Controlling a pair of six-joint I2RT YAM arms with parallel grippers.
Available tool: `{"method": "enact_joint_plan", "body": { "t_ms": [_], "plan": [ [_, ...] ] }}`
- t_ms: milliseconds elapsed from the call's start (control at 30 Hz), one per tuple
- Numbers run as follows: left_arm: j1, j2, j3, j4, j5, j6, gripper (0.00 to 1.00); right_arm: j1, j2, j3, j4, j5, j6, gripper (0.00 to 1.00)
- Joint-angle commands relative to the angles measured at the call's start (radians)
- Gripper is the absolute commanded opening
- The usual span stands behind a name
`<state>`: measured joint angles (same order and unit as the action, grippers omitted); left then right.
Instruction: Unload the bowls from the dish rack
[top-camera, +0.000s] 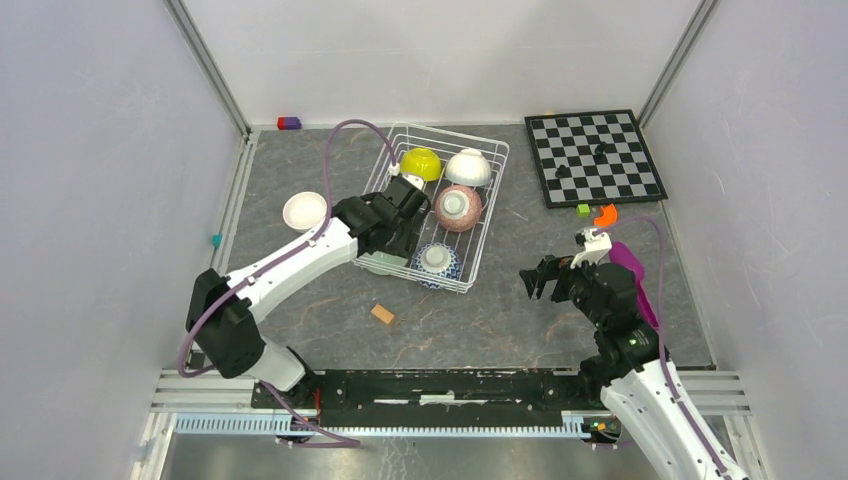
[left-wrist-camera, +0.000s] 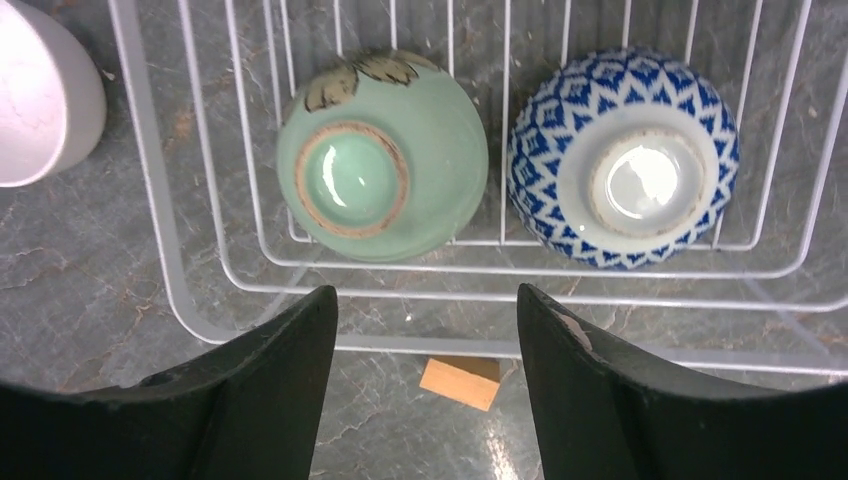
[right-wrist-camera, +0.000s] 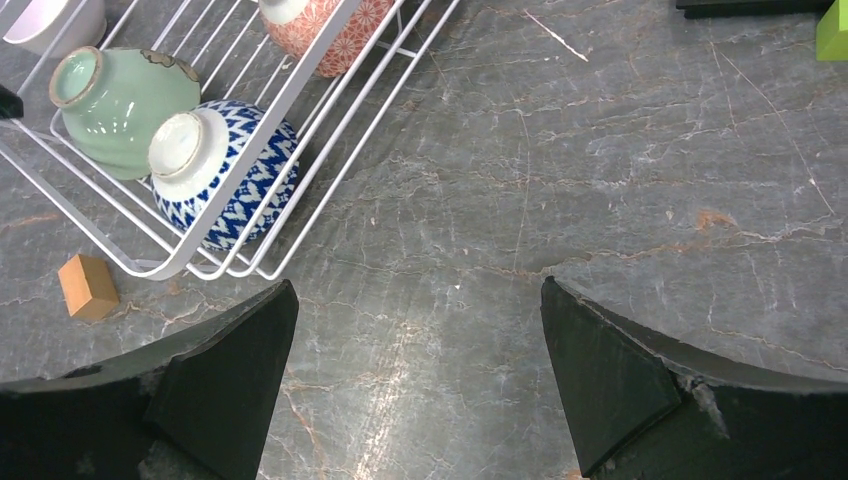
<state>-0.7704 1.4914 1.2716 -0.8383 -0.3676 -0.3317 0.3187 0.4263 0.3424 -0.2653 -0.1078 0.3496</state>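
Note:
The white wire dish rack holds upside-down bowls: yellow-green, white, speckled pink and blue-and-white. A pale green bowl lies next to the blue-and-white bowl in the rack's near corner. Another white bowl stands on the table left of the rack. My left gripper hovers open above the rack's near rim, just short of the pale green bowl, with nothing between its fingers. My right gripper is open over bare table, right of the rack.
A small wooden block lies in front of the rack. A black-and-white chessboard sits at the back right, with a green cube and an orange piece near it. A red-blue block is by the back wall.

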Motion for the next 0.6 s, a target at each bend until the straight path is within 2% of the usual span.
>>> {"method": "enact_joint_plan", "body": {
  "t_ms": [0, 267, 567],
  "plan": [
    [0.049, 0.025, 0.058, 0.028, -0.026, -0.026, 0.74, 0.001, -0.007, -0.004, 0.007, 0.018, -0.016, 0.98],
    [0.085, 0.136, 0.054, 0.046, -0.059, -0.033, 0.88, 0.002, -0.015, -0.011, 0.002, 0.027, -0.024, 0.98],
    [0.153, 0.209, 0.032, 0.113, 0.027, -0.044, 0.88, 0.002, -0.011, -0.012, 0.002, 0.031, -0.024, 0.98]
  ]
}}
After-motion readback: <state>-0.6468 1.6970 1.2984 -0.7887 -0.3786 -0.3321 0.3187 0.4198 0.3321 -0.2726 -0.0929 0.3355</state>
